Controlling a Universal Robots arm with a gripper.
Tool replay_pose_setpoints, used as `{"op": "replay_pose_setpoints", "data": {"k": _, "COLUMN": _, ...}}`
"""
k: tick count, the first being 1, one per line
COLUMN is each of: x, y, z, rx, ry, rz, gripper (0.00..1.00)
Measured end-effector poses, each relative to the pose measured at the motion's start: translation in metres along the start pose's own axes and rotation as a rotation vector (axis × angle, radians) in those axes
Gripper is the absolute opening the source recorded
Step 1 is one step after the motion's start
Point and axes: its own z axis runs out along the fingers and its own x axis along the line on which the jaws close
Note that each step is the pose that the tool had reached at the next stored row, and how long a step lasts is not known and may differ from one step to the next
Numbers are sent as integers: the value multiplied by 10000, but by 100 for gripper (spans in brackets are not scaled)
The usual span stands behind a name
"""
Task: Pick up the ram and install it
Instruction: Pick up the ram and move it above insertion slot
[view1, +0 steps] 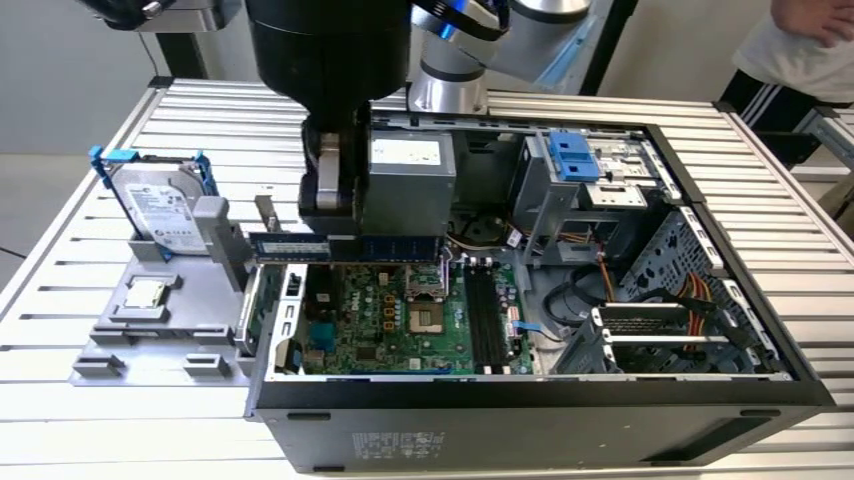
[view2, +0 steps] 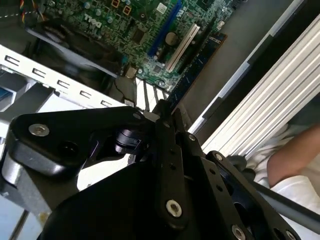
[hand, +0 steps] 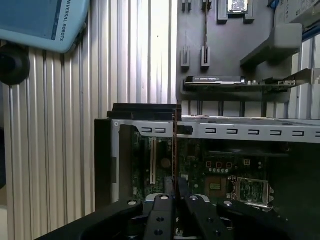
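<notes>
The ram (view1: 380, 247) is a long dark-blue stick held level and on edge above the open computer case (view1: 534, 410). It hangs over the part of the green motherboard (view1: 387, 310) on the exterior view's left. My gripper (view1: 327, 232) is shut on the ram near its middle. In the first wrist view the ram (hand: 174, 145) appears edge-on as a thin line running out from the gripper (hand: 175, 192). In the second wrist view it (view2: 197, 65) reaches from the gripper (view2: 167, 117) toward the motherboard (view2: 145, 30). The long black memory slots (view1: 483, 320) lie lower, to the exterior view's right.
A grey fixture (view1: 147, 320) on the exterior view's left carries a silver hard drive in a blue frame (view1: 160, 205) and a small chip (view1: 144, 292). A card with a metal bracket (hand: 215, 81) stands on it. A person (view1: 801, 40) stands at the far right corner.
</notes>
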Motion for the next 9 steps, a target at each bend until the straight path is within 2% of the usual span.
{"op": "replay_pose_setpoints", "data": {"k": 9, "x": -30, "y": -309, "z": -5, "rx": -16, "ry": -2, "rz": -1, "gripper": 0}}
